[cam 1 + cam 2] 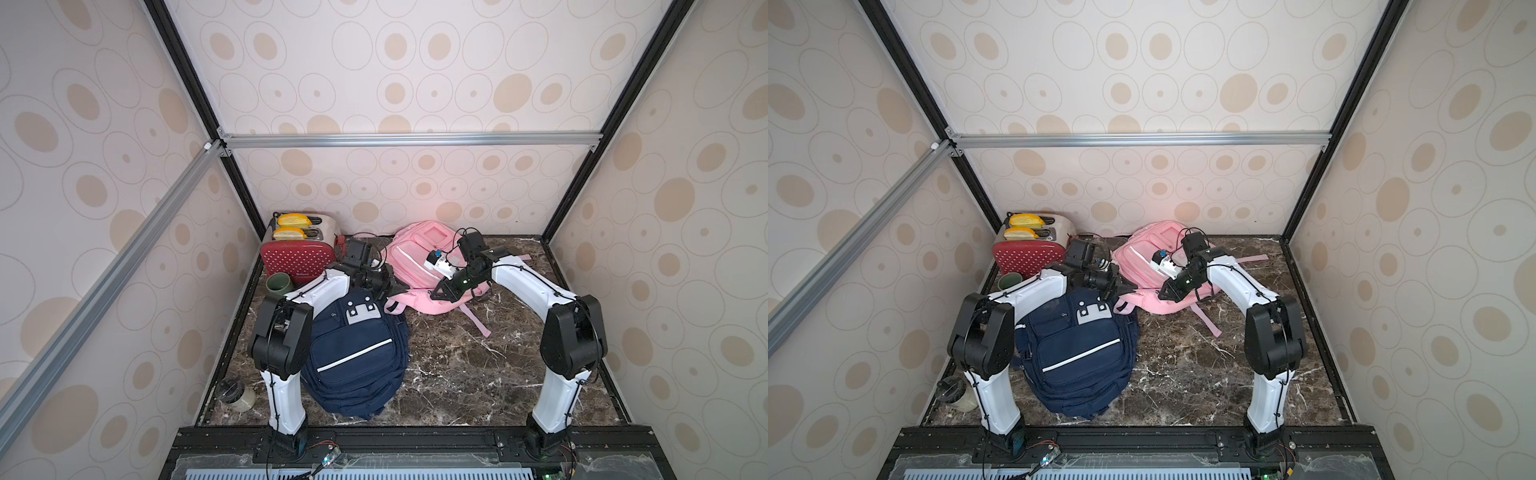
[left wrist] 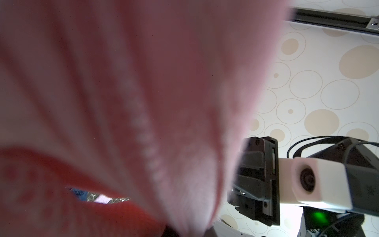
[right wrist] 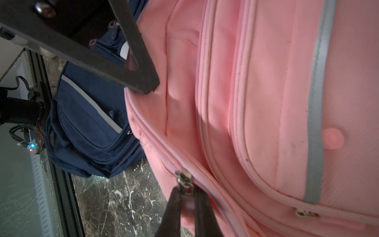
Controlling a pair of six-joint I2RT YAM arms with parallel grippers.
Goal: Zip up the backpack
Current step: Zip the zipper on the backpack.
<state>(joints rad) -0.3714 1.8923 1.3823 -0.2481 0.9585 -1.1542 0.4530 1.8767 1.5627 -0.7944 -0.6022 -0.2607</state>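
A pink backpack (image 1: 415, 253) (image 1: 1142, 253) lies at the back of the marble table. Its metal zipper pull (image 3: 185, 181) sits on the side zipper track, and my right gripper (image 3: 187, 192) (image 1: 435, 294) is shut on the pull's tab. My left gripper (image 1: 400, 287) (image 1: 1128, 287) is shut on the backpack's near left edge, and one of its fingers (image 3: 143, 82) presses into the fabric there. Blurred pink fabric (image 2: 143, 92) fills the left wrist view and hides the left jaws. The zipper teeth behind the pull look joined.
A navy backpack (image 1: 357, 353) (image 3: 86, 123) lies in front of the left arm. A red toaster (image 1: 297, 255) with bread, a green mug (image 1: 279, 284) and a lidded jar (image 1: 237, 395) stand along the left wall. A pink strap (image 1: 478, 320) trails onto the marble.
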